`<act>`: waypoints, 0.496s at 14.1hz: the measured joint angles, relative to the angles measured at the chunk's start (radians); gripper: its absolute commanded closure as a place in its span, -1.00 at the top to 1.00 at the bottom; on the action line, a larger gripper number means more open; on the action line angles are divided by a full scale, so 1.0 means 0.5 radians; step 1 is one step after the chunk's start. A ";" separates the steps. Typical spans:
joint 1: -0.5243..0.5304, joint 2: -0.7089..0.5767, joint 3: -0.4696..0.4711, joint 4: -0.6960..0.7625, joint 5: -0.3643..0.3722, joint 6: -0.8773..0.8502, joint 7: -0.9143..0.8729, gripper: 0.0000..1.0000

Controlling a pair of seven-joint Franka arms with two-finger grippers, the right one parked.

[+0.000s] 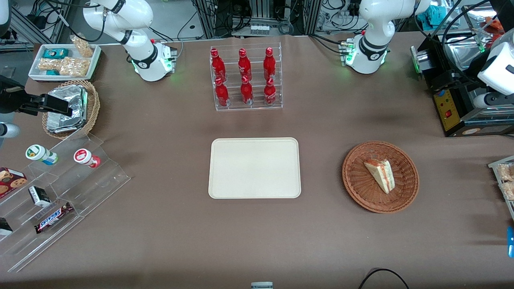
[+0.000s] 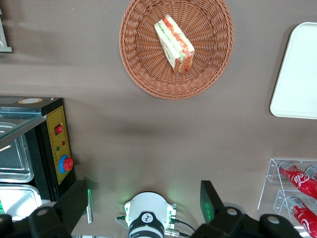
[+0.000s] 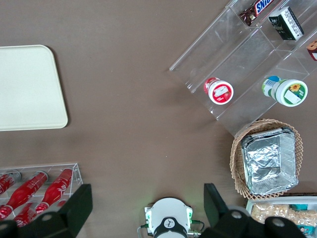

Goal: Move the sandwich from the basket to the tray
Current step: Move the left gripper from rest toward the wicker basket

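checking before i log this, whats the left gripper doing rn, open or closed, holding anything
Left gripper: open, holding nothing, raised above the table near the black machine. The sandwich lies in the basket, untouched.

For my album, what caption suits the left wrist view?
Open gripper hangs near black machine; sandwich in basket; tray waits nearby.

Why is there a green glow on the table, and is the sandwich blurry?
In the front view, green lights on the arm bases tint the cloth nearby. In the left wrist view, the sandwich in the basket looks sharp, and the gripper, jaws open, shows the same green glow.
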 measured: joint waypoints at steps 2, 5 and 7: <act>0.000 0.001 0.000 0.001 0.000 0.000 0.000 1.00; 0.000 0.028 0.003 0.001 0.000 0.001 -0.003 1.00; 0.001 0.126 0.019 -0.002 0.000 0.022 -0.012 1.00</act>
